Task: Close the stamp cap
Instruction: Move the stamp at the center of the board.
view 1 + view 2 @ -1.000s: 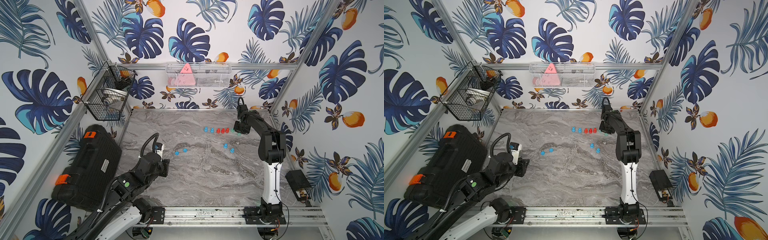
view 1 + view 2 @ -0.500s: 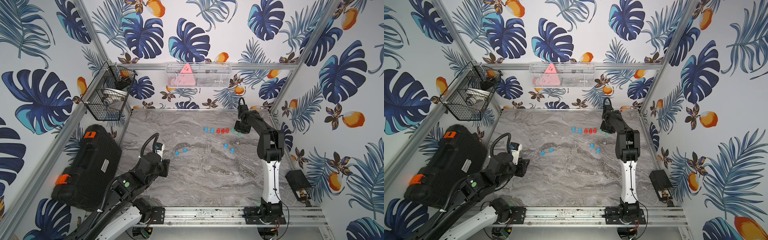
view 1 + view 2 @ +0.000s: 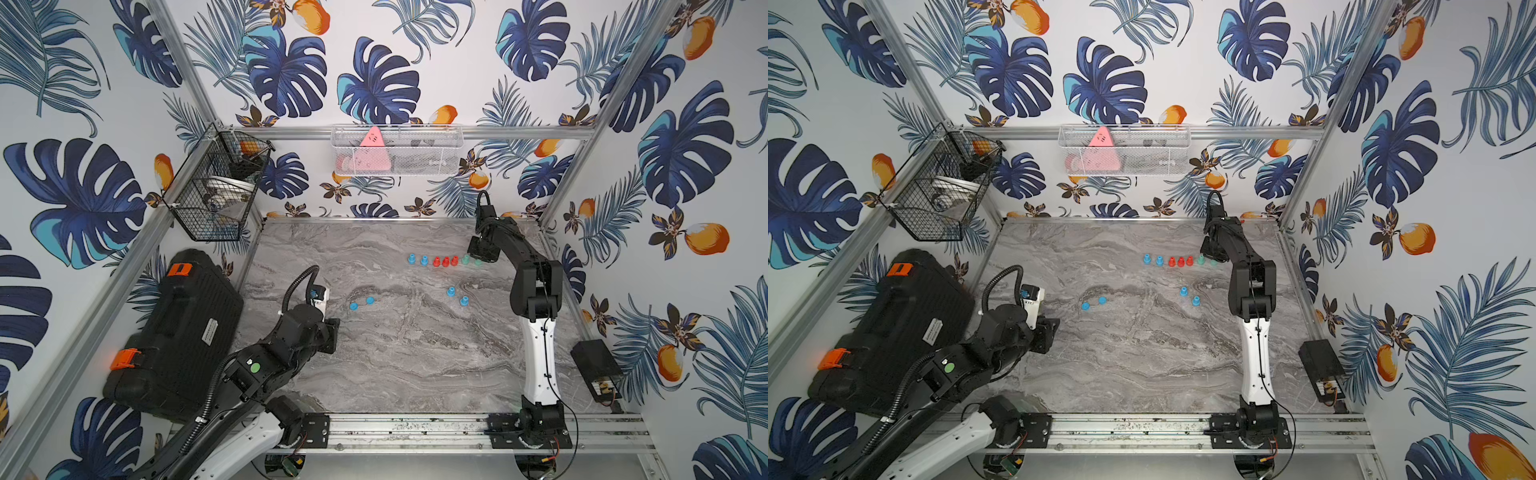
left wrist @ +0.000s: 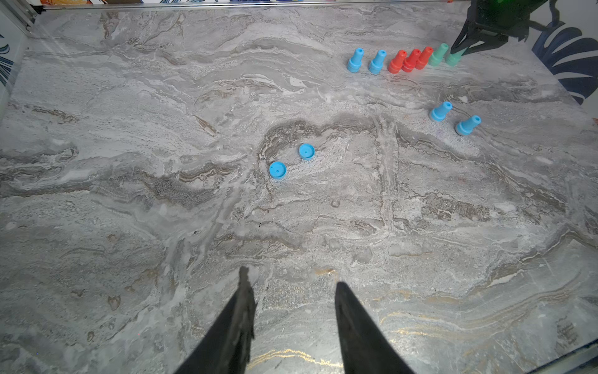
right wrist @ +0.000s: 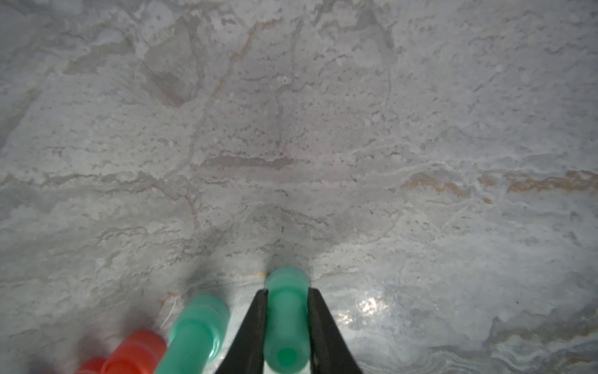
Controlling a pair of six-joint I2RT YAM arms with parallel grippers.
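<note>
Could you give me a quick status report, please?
Left gripper open, empty. Right gripper shut on green stamp, row's end. Two blue caps lying loose. Nothing blocking.

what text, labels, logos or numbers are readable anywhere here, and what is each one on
"D" (likely; a single black letter): on the orange badge of the black hard plastic case.
White sticker on the same case: print too small to read.
Pink triangular piece in the white wire mesh basket: dark marks, too blurred to read.
Small black box beside the table: nothing legible.
Nothing else shows readable text.
</note>
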